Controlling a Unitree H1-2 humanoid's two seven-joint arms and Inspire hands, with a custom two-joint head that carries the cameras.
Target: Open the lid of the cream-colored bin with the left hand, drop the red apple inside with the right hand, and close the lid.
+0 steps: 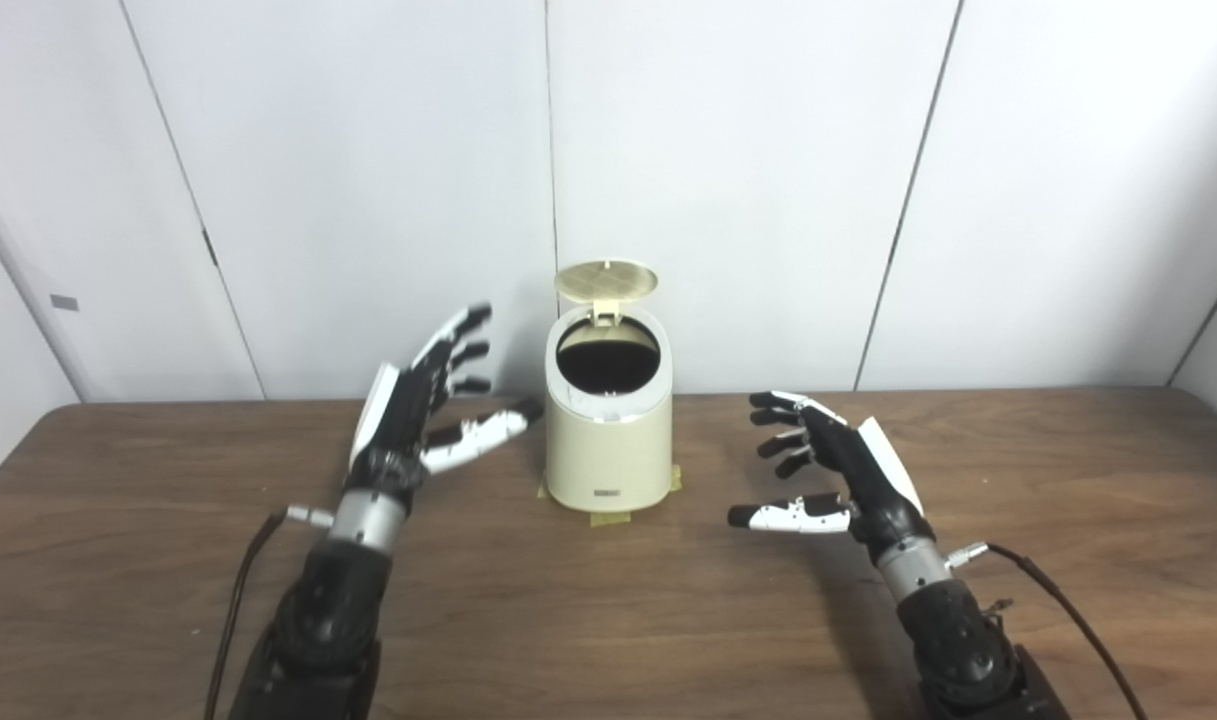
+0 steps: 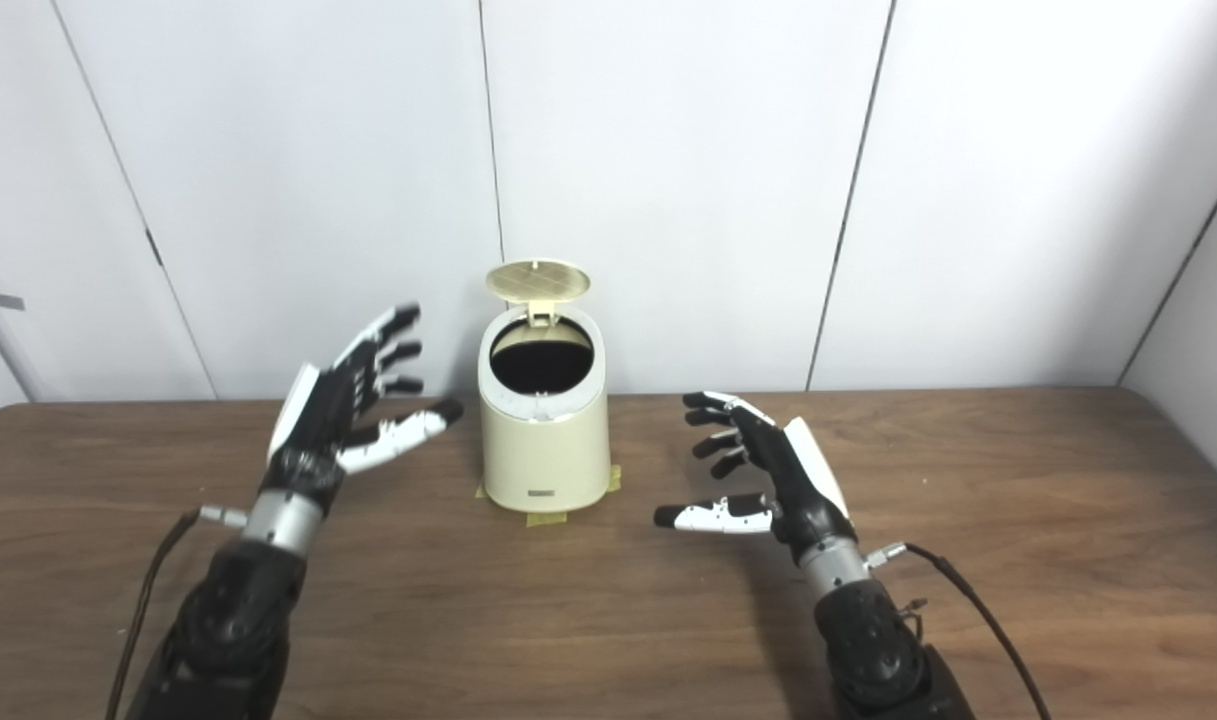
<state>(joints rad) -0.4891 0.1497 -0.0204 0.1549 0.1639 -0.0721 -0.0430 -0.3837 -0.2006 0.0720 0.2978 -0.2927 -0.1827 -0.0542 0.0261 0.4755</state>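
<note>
Both hands, left hand [image 1: 423, 405] and right hand [image 1: 833, 470], hover empty with fingers wide beside the cream-colored bin [image 1: 608, 440] near the tabletop's [image 1: 168, 560] rear edge; its upright lid [image 1: 606, 281] has yet to be closed, and no apple shows.

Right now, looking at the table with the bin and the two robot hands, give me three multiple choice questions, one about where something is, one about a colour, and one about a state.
1. Where does the bin stand?
A. between the two hands
B. left of both hands
C. at the table's near edge

2. What colour is the bin's body?
A. red
B. cream
C. blue

3. How is the lid?
A. shut flat
C. lying on the table
B. raised, opening uncovered

Answers:
1 A, the left hand is on one side and the right hand on the other, both open and holding nothing.
2 B, its wall is pale cream against the brown table.
3 B, the lid stands up behind the dark opening.
</note>
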